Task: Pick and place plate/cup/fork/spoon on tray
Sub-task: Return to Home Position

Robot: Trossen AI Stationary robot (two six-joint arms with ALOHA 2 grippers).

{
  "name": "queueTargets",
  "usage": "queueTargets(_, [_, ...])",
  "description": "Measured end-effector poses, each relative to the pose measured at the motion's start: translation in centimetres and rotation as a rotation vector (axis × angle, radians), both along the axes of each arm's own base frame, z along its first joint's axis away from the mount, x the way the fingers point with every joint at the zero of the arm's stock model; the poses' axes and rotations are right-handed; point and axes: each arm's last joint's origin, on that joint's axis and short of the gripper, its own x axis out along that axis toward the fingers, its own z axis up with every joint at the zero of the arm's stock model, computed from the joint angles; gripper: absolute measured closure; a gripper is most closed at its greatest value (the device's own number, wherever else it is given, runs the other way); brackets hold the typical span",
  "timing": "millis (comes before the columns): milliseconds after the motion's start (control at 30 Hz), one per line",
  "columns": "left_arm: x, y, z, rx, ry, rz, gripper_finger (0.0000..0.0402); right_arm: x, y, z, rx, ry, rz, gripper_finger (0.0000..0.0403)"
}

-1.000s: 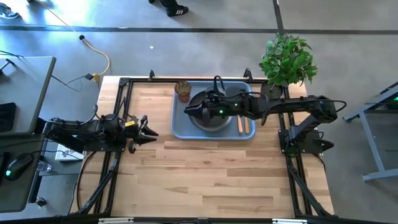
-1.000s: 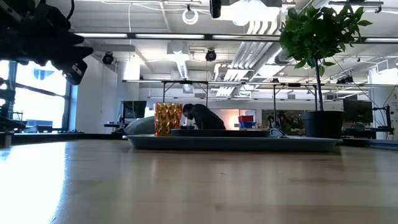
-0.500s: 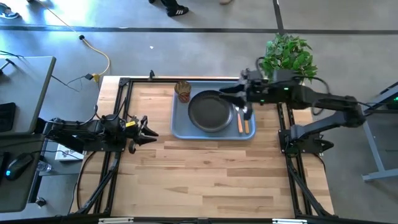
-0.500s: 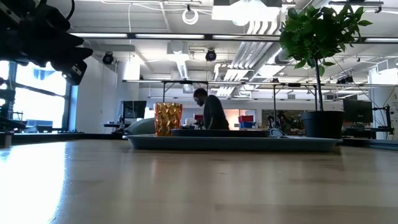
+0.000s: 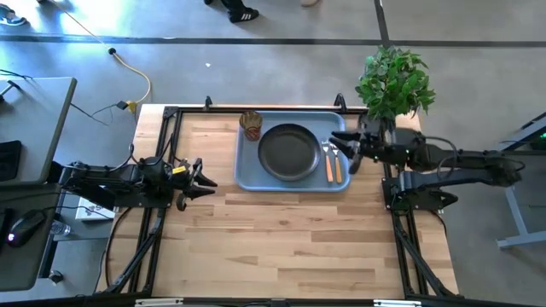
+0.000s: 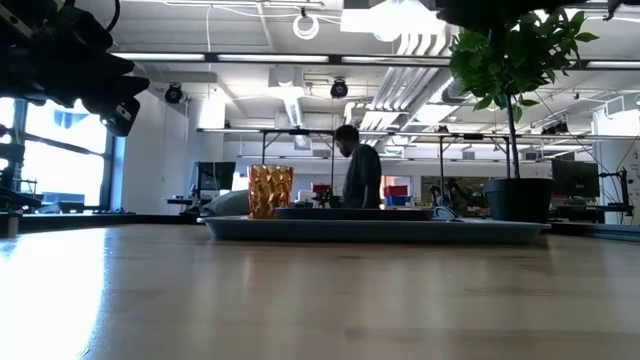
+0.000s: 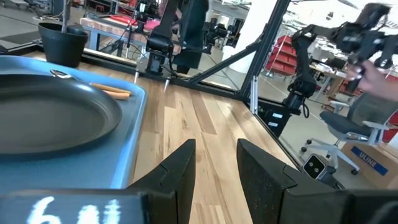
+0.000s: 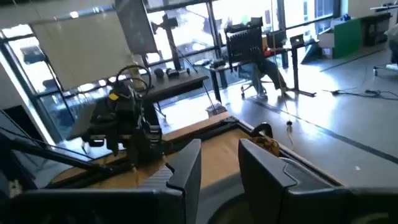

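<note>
At the left of the high view, the left end effector (image 5: pixel 203 177) waits well above the left edge of the wooden surface (image 5: pixel 281 239), pointing right, well apart from everything on it. Its two dark fingers (image 7: pixel 180 171) stand parted with nothing between them, which the left wrist view makes plain. Right of it, in the upper middle of the frame, the light blue tray (image 5: pixel 246 170) lies flat on the surface against the far edge. The amber cup (image 5: pixel 251 124) stands upright in the tray's upper left corner, and in the low view it rises above the rim at the tray's left end. The dark plate (image 5: pixel 290 152) sits in the middle of the tray, apart from the cup. Just right of the plate, the fork (image 5: pixel 330 170), with its orange handle pointing toward the bottom of the frame, lies on the tray floor. The spoon (image 5: pixel 338 160) lies just beside the fork, nearer the tray's right rim. The right end effector (image 5: pixel 343 149) hangs high above that right rim, well above the fork and spoon, its fingers (image 8: pixel 186 168) spread and holding nothing. Farther right, a potted plant (image 5: pixel 392 81) stands at the surface's upper right corner. In the low view a person (image 6: pixel 360 180) stands in the room behind the tray.
</note>
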Motion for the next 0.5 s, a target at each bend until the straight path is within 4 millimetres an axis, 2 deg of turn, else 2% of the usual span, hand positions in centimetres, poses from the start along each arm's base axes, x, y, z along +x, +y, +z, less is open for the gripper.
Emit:
queueTargets(300, [0.0,0.0,0.0,0.0,0.0,0.0,0.0296,-4.4,0.6,-5.7,-0.003,-0.141,0.064,0.0304])
queueTargets(500, [0.0,0.0,0.0,0.001,0.0,0.0,0.0296,-5.9,0.8,-9.0,0.001,-0.168,0.065,0.0304])
